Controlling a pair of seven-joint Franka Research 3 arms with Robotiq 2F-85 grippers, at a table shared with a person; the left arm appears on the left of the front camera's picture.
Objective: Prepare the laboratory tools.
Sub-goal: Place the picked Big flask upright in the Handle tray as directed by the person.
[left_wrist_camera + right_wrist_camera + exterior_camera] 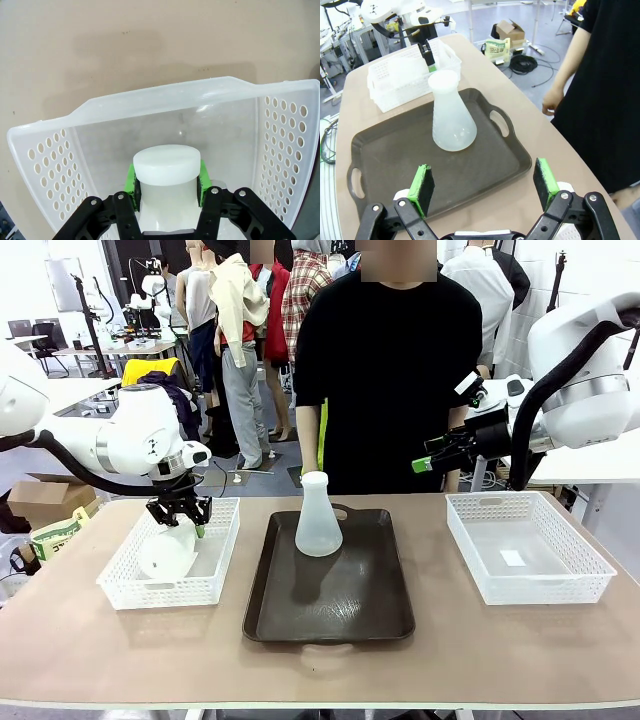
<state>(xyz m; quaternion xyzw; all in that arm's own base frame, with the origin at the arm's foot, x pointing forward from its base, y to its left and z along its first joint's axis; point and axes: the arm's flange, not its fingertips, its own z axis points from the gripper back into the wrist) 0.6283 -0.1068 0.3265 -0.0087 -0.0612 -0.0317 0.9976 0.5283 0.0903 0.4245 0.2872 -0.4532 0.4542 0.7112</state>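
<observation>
Two flasks, translucent white. Left gripper reaches down into the left basket, pads clamped on one flask's neck; it seems tilted, base low. Right gripper hangs above the table edge, fingers spread and empty. Second flask stands upright on the brown tray, neck up.

Table, tan top: three items directly on it. White mesh basket beneath the left gripper; dark brown handled tray at centre (between the two baskets); second white mesh basket below the right gripper.
</observation>
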